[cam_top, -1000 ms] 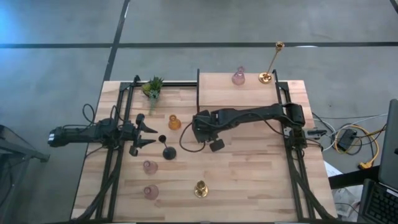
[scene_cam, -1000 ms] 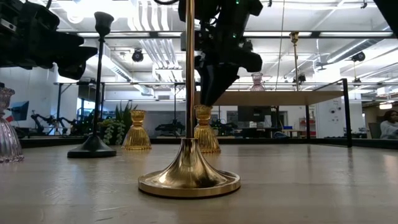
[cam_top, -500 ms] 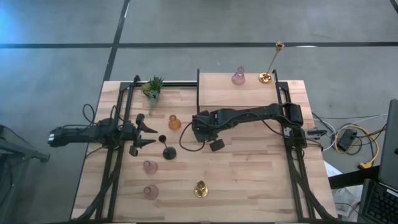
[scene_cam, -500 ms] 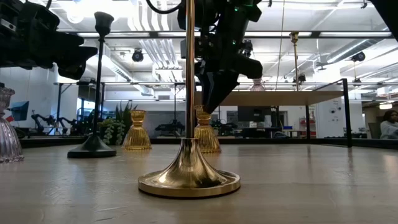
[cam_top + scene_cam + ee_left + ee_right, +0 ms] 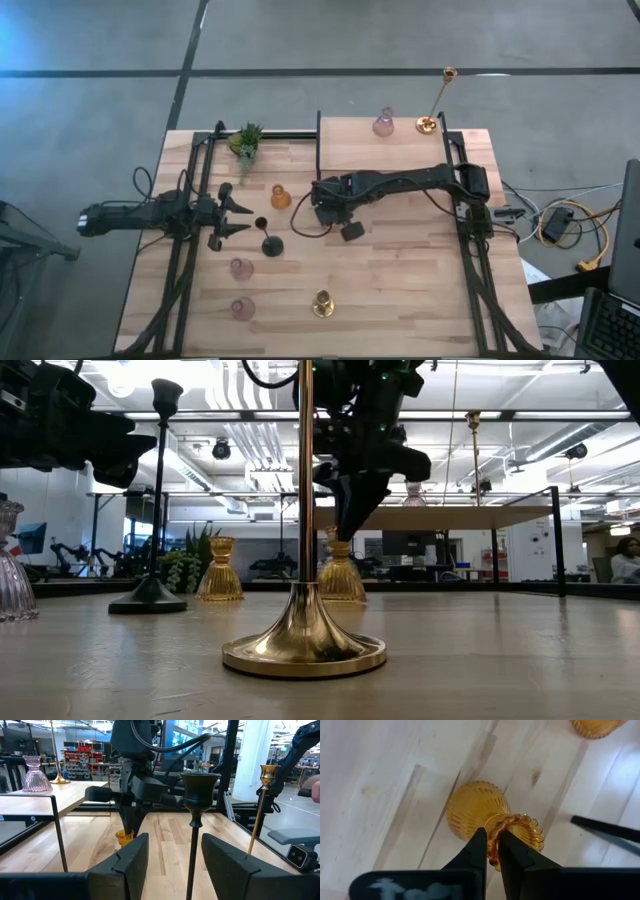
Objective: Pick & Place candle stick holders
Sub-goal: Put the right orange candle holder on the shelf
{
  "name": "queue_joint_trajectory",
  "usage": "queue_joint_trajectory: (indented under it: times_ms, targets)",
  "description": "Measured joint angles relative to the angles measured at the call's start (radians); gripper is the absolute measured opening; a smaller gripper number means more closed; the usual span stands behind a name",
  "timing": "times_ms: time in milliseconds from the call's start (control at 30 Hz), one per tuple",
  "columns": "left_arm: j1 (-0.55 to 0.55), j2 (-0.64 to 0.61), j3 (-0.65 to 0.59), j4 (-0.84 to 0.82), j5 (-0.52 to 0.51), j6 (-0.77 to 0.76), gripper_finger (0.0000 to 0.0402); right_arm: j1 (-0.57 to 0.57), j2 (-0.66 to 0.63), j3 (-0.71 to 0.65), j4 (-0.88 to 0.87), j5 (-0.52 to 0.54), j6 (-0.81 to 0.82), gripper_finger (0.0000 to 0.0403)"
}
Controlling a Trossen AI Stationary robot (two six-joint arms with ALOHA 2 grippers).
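Right gripper [image 5: 491, 851] pinching the rim of an amber glass holder [image 5: 485, 817]

Holder is sitting on the table [image 5: 400, 280] just right of the second amber holder [image 5: 280, 197], fingers clamped on its top edge. Left gripper [image 5: 236, 210] is waiting with jaws apart, beside the black stemmed holder [image 5: 271, 243], left of that amber pair.

Table [image 5: 380, 780] was pale matt wood, visible grain. Amber holder [image 5: 485, 817] looked like ribbed glossy glass. Tall gold candlestick [image 5: 304, 635] was polished metal, mirror-bright. Black stemmed holder [image 5: 198, 795] matt.
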Motion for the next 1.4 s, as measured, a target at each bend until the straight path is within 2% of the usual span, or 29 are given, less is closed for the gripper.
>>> queue_joint_trajectory:
  times_ms: [267, 467, 833, 1067, 1233, 1400]
  targets:
    - [0.000, 0.000, 0.000, 0.000, 0.000, 0.000, 0.0188, -0.008, -0.023, 0.001, -0.094, 0.001, 0.011, 0.0018]
    - [0.000, 0.000, 0.000, 0.000, 0.000, 0.000, 0.0188, -0.007, -0.087, -0.005, -0.183, -0.011, 0.054, 0.0013]
    - [0.000, 0.000, 0.000, 0.000, 0.000, 0.000, 0.0188, -0.010, -0.320, -0.004, -0.381, 0.005, 0.192, 0.0013]
    - [0.000, 0.000, 0.000, 0.000, 0.000, 0.000, 0.0188, -0.029, -0.536, -0.003, -0.452, 0.156, 0.265, 0.0013]
    - [0.000, 0.000, 0.000, 0.000, 0.000, 0.000, 0.0188, -0.105, -0.645, -0.002, -0.457, 0.233, 0.265, 0.0013]
    - [0.000, 0.000, 0.000, 0.000, 0.000, 0.000, 0.0188, -0.256, -0.667, -0.002, -0.458, 0.235, 0.211, 0.0013]
